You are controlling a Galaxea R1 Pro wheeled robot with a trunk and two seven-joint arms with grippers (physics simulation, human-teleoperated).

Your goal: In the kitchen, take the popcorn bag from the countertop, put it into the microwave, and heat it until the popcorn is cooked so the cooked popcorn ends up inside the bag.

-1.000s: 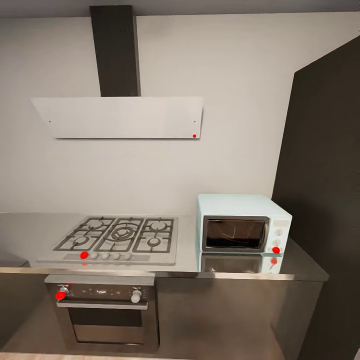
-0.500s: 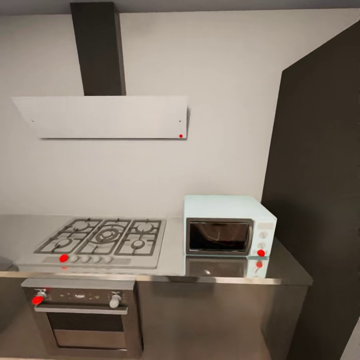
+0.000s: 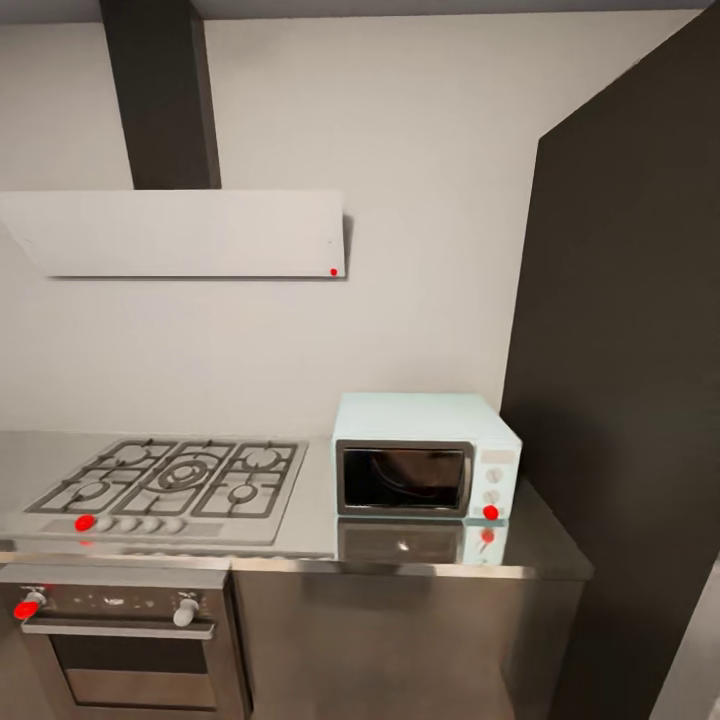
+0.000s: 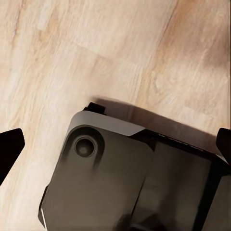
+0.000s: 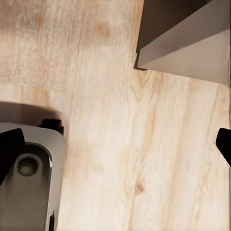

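Observation:
The pale mint microwave stands on the grey countertop at its right end, against the wall. Its dark glass door is closed and a red light glows low on its knob panel. The popcorn bag is out of view. In the left wrist view my left gripper is open, its dark fingertips wide apart over the wood floor and my own base. In the right wrist view my right gripper hangs open too, above the floor.
A steel gas hob lies left of the microwave, with a black-and-steel oven under it and a white hood above. A tall dark cabinet rises right beside the microwave. A grey cabinet corner juts over the floor.
The whole head picture has slid left and the counter looks a little nearer, so the camera has moved right and forward. Nothing on the counter has moved.

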